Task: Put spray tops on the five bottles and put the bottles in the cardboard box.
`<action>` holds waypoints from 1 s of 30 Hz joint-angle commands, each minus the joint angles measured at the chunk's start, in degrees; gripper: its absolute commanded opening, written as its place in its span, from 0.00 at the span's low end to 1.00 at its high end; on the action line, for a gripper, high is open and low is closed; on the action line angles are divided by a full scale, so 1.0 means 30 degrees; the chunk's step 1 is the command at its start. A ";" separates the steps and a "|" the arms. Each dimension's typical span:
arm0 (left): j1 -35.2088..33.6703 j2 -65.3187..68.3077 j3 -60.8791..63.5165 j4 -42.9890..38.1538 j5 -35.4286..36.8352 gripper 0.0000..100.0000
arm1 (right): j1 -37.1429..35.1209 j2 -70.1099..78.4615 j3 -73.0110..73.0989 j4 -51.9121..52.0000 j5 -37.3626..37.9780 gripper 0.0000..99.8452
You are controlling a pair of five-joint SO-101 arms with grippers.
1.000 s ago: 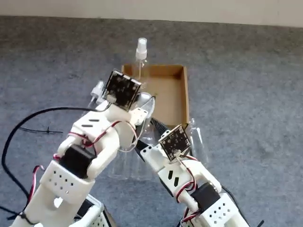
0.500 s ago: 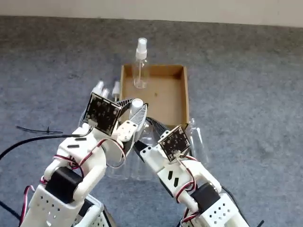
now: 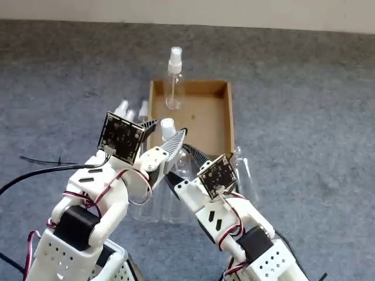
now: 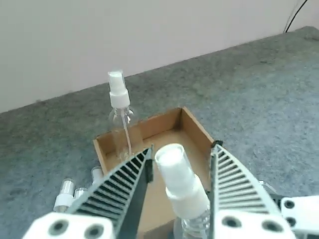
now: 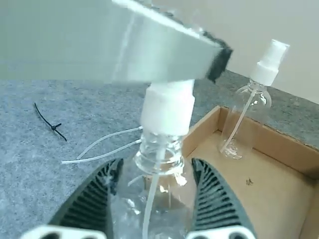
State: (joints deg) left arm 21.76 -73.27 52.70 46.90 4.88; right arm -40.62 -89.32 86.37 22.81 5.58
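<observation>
1. The right gripper (image 5: 157, 167) is pressing its fingers against the sides of a clear bottle (image 5: 149, 209). It is holding the bottle upright just beside the near end of the box (image 3: 229, 111).
2. The left gripper (image 4: 182, 149) is hanging over that bottle, fingers spread either side of a white top (image 4: 174, 167) that is sitting on the neck. A gap is showing on each side, so nothing is pinching the top.
3. Risk: the top seems to be leaning a little and may only be resting there. If the left gripper closes off-centre or lifts, it could knock the top askew or drag it off, tube and all.
4. Risk: the bottle looks light and slick. Twisting the top could spin the bottle inside the right fingers or tip it over.
5. Risk: the two grippers are working stacked very close together. A small drop by the left one could strike the right fingers.
6. Room: most of the box floor is lying bare. One capped bottle (image 3: 174, 88) is standing by the far wall, toward the left. The held bottle is going to need lifting over the near wall.
7. Edges: spare tops (image 3: 126, 110) are lying just left of the box. Empty bottles (image 3: 245, 172) are crowding its near right corner beside the right arm. A sideways sweep could scatter either group.
8. A tie (image 3: 50, 160) is lying well apart on the left.
</observation>
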 commanded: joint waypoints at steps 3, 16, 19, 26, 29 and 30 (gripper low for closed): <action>-0.0952 -0.0190 -0.2857 -0.0352 -0.0147 0.18 | -0.0015 -0.0249 -0.0308 -0.0015 0.0117 0.00; -0.1656 0.1363 -0.1802 -0.0264 -0.2022 0.18 | -0.0015 -0.0249 -0.0308 -0.0015 0.0117 0.00; -0.0718 0.1978 -0.1802 -0.0264 -0.2549 0.18 | -0.0015 -0.0249 -0.0308 -0.0015 0.0117 0.00; 0.0894 0.2330 -0.1890 0.0147 -0.2813 0.12 | -0.0015 -0.0249 -0.0308 -0.0015 0.0117 0.00; 0.1070 0.2330 -0.1832 0.0293 -0.2813 0.12 | -0.0015 -0.0249 -0.0308 -0.0015 0.0117 0.00; 0.1011 0.2330 -0.1832 0.0293 -0.2813 0.12 | -0.0015 -0.0249 -0.0308 -0.0015 0.0117 0.00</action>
State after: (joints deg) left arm 23.69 -66.59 47.69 47.25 -3.12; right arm -40.70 -89.32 86.37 22.81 5.58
